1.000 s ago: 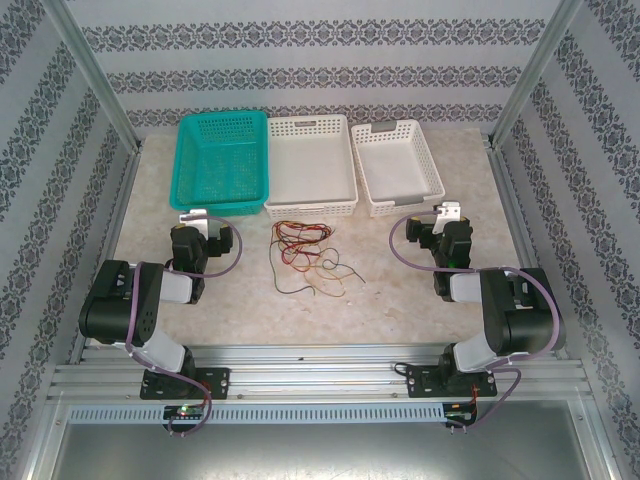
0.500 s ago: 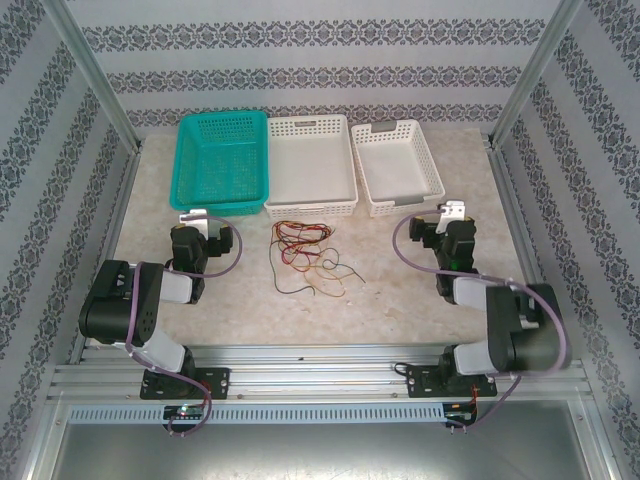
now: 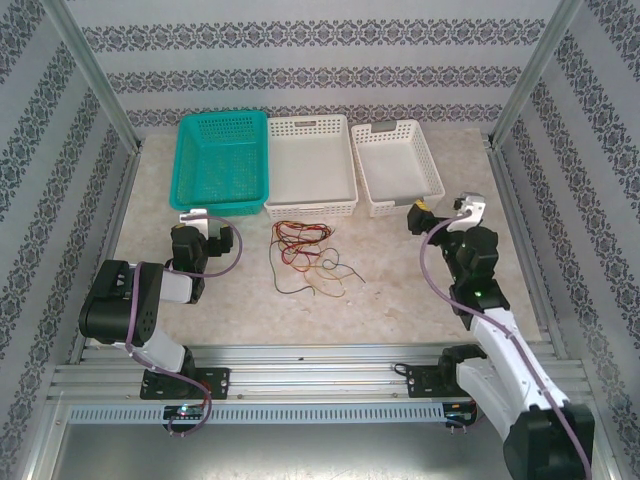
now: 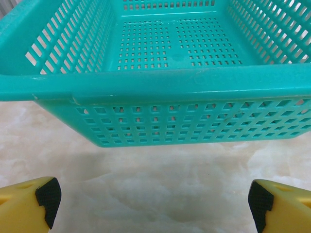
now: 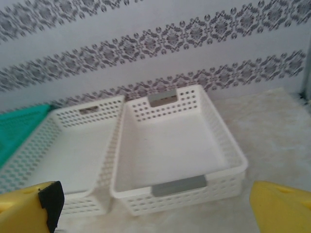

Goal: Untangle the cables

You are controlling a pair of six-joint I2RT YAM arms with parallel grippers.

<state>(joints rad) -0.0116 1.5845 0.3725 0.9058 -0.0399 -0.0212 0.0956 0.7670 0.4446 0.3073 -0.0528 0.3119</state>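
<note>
Both jaws wide apart, well clear of the tangled cables (image 3: 305, 258)

No text, label, brand, number or sign is legible. The grey plates (image 5: 179, 186) on the end walls of the white basket (image 5: 228, 145) carry no readable marking. The wall (image 5: 146, 29) behind that basket bears a repeating ornamental pattern, not lettering.

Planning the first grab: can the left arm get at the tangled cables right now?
Probably yes. The left gripper is open, and only bare table lies between it and the cables; the teal basket sits beyond, off that path.
</note>
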